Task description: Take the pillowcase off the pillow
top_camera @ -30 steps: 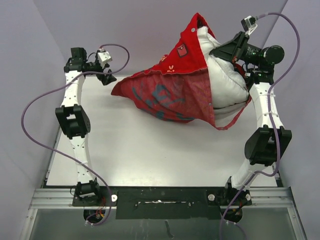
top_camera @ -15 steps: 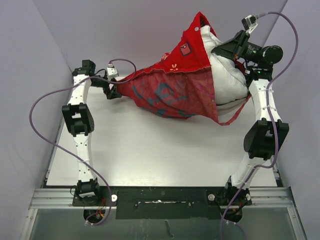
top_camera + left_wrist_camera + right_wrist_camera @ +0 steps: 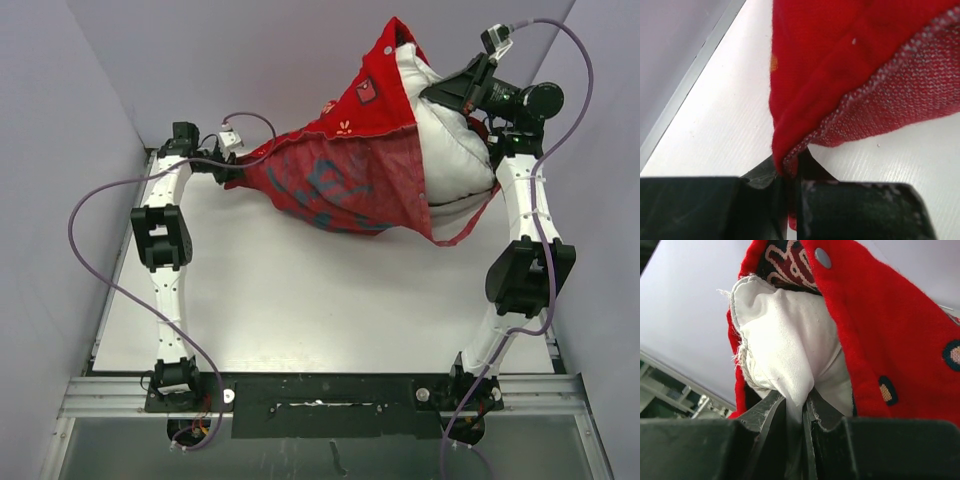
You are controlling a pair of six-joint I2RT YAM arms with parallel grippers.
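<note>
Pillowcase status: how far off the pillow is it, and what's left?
Partly done: the pillow bulges bare out of the open end of the pillowcase on the right. In hand: the right end effector pinches the pillow's white corner, and the left end effector pinches the cover's opposite tip. Left: red fabric wraps the pillow's top and underside, so pulling the two apart remains.

The red pillowcase (image 3: 340, 185) hangs stretched above the table, its duller reverse showing. The puffy white pillow (image 3: 455, 150) bulges half out at its right.
</note>
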